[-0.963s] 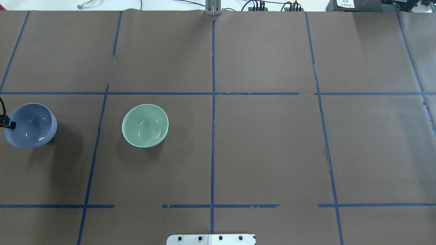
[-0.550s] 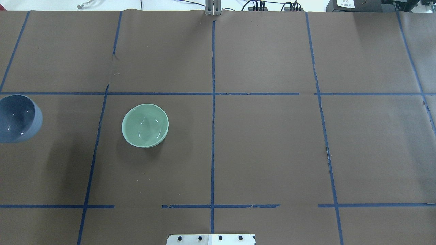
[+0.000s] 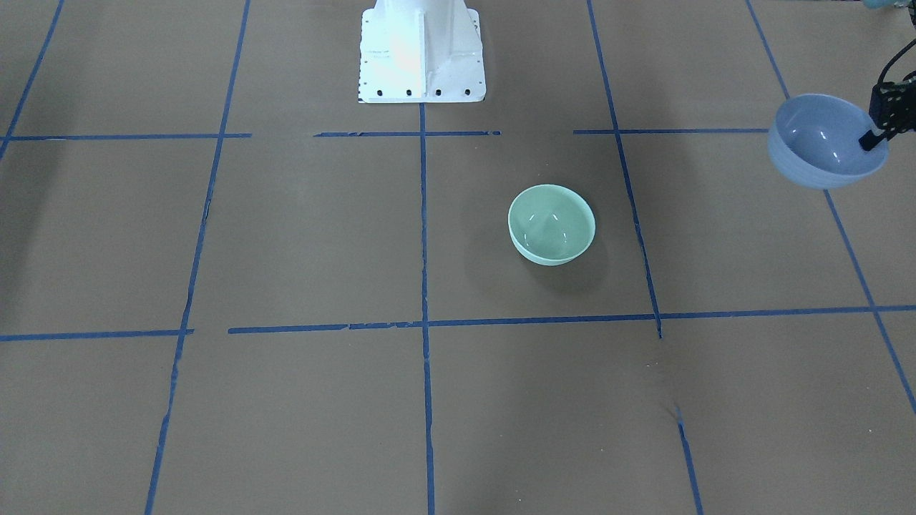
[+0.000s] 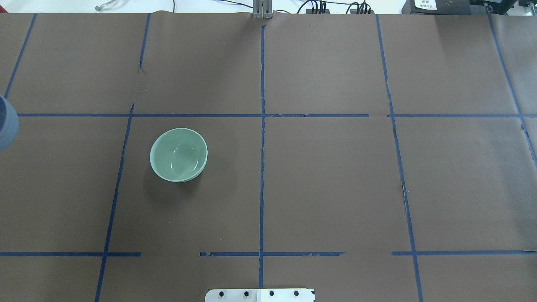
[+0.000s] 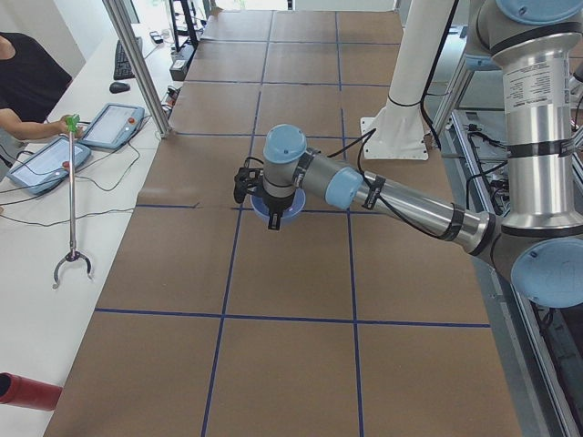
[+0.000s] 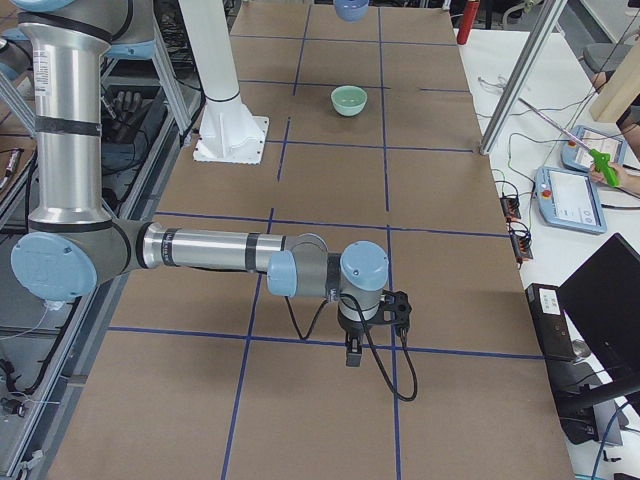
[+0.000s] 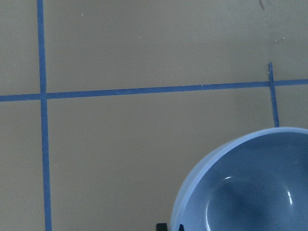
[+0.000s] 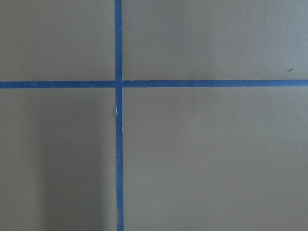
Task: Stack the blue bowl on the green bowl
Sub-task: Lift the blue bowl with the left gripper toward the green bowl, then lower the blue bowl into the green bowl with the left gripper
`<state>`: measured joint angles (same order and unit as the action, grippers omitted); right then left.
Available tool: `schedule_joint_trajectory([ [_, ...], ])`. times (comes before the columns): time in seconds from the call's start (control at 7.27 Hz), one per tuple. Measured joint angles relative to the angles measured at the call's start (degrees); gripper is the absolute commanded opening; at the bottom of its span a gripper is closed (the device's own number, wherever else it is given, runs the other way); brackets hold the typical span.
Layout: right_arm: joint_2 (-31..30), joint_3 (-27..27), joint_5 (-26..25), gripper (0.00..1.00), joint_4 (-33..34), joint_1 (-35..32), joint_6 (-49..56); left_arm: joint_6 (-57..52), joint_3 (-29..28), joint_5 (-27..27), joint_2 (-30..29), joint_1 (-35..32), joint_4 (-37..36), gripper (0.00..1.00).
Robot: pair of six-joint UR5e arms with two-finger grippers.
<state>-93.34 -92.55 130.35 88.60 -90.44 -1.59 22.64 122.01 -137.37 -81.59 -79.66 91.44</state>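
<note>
The left claw (image 3: 876, 139) is pinched shut on the far edge of the blue bowl (image 3: 816, 143), one finger dipped inside the rim and the other out of sight behind the wall. The bowl hangs clear of the tabletop (image 3: 286, 236), slung off the claw's right side. I'd call this the carry step: the pick-up is done and the stacking is not yet begun.

The green bowl (image 3: 551, 223) sits on the tabletop below the claw and well apart from it, off to its right, the same side the blue bowl hangs from.

The blue bowl is round, so it has no long axis to line up. Its mouth faces up, close to level; I can't say whether it tips slightly.

Next, I reckon, the claw needs to travel right until the blue bowl is centred over the green one. Since it grips at the rim, the claw itself should stop short of that centre, then lower gently and let go. The outer finger may catch the green rim.

The right claw (image 6: 360, 335) hangs low over bare tabletop, far from both bowls; whether it is open I cannot tell.
</note>
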Motion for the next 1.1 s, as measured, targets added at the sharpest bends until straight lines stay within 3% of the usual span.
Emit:
schedule_joint_trajectory([
  [0.28, 0.00, 0.00, -0.01, 1.00, 0.00, 0.00, 0.00, 5.95, 4.74, -0.03, -2.31, 1.67, -5.08, 0.00],
  [0.69, 0.00, 0.00, -0.01, 1.00, 0.05, 0.00, 0.00, 33.09, 6.46, 0.34, -5.78, 16.66, 5.66, 0.00],
  [1.1, 0.00, 0.00, -0.01, 1.00, 0.01, 0.00, 0.00, 51.09, 2.99, 6.58, -15.27, 28.76, 10.04, 0.00],
])
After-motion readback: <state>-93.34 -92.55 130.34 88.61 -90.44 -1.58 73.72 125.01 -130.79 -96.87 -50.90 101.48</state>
